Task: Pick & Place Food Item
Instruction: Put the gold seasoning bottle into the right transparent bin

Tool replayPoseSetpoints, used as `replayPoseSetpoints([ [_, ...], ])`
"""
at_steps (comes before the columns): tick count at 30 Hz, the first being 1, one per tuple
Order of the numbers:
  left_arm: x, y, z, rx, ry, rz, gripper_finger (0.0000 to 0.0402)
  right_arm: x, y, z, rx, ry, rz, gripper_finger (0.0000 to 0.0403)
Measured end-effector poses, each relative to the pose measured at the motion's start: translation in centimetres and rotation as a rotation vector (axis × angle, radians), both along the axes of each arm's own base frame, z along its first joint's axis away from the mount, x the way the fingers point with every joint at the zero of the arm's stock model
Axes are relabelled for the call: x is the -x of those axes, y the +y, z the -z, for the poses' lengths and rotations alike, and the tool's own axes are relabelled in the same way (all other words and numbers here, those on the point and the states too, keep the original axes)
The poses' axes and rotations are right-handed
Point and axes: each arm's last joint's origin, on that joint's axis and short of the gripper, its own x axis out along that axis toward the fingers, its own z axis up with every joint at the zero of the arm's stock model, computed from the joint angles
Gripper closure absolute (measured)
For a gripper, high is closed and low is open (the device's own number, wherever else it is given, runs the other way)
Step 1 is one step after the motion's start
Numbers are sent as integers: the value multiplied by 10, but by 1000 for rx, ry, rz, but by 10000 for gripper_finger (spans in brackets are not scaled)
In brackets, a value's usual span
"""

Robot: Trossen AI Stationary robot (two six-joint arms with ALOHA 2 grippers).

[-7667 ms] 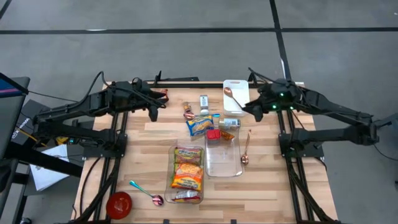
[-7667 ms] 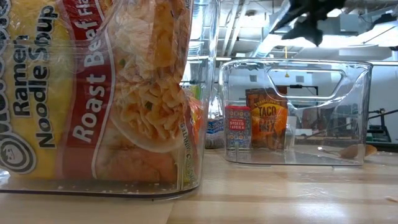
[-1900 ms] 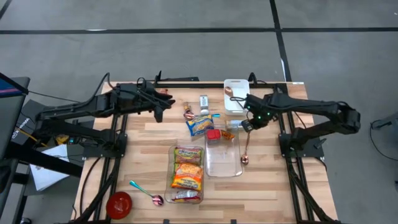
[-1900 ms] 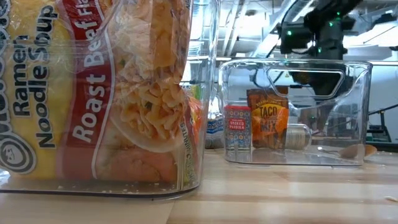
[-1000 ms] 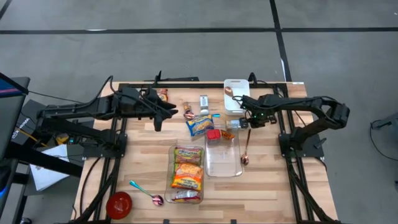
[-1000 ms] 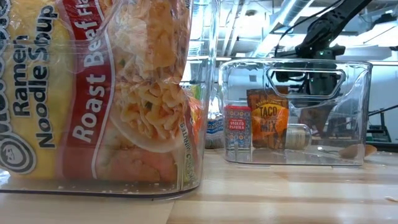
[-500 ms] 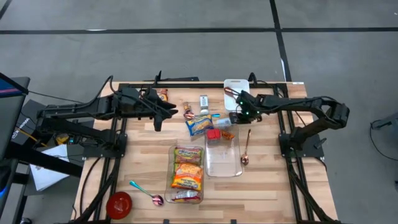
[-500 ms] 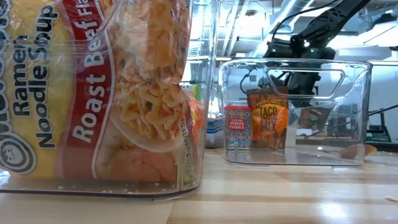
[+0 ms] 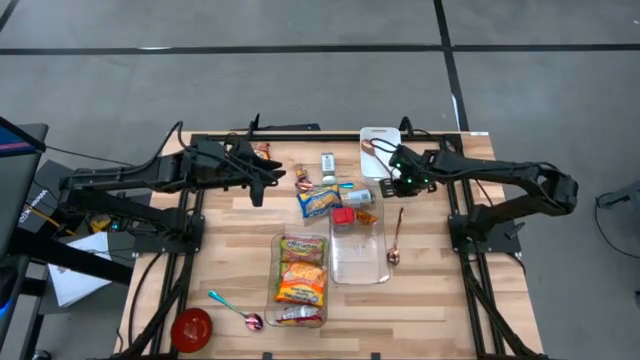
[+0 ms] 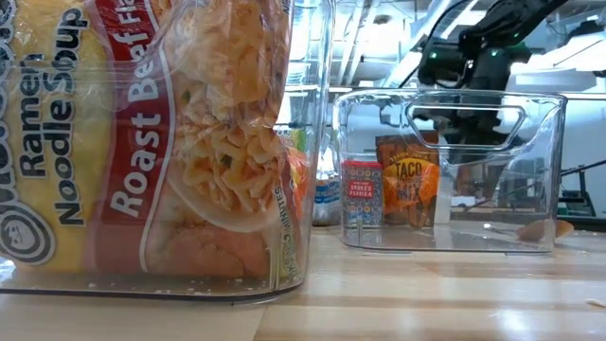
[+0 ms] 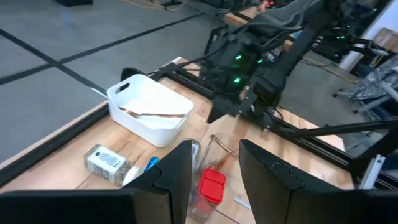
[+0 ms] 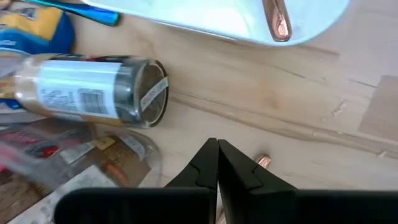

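Note:
A spice jar (image 12: 87, 87) lies on its side on the table, between the white tray (image 9: 380, 150) and the far end of a clear bin (image 9: 358, 250). In that bin stand a red tin (image 9: 343, 215) and a taco mix packet (image 10: 409, 180). My right gripper (image 12: 217, 149) hangs shut and empty above the table, just right of the jar (image 9: 363, 196), pointing steeply down. My left gripper (image 11: 214, 168) hovers open and empty over the table's far left (image 9: 262, 182).
A second clear bin (image 9: 300, 282) holds ramen packs. A yellow-blue packet (image 9: 320, 200) and small items lie near the table's far middle. One copper spoon (image 9: 396, 235) lies right of the bin, another (image 12: 277, 15) in the white tray. A red bowl (image 9: 192, 328) sits near left.
My right gripper has come down from higher up to beside the jar and gone from part open to shut, staying empty.

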Motion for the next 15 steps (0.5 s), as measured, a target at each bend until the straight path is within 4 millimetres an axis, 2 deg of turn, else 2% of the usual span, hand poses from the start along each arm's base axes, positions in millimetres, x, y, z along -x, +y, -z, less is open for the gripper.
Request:
replayPoseSetpoints([
  [6, -6, 1, 3, -1, 13, -6, 275, 3, -1, -4, 0, -22, 0, 403],
  [15, -11, 1, 6, 25, 11, -14, 275, -24, -12, 24, -38, -49, -25, 403],
])
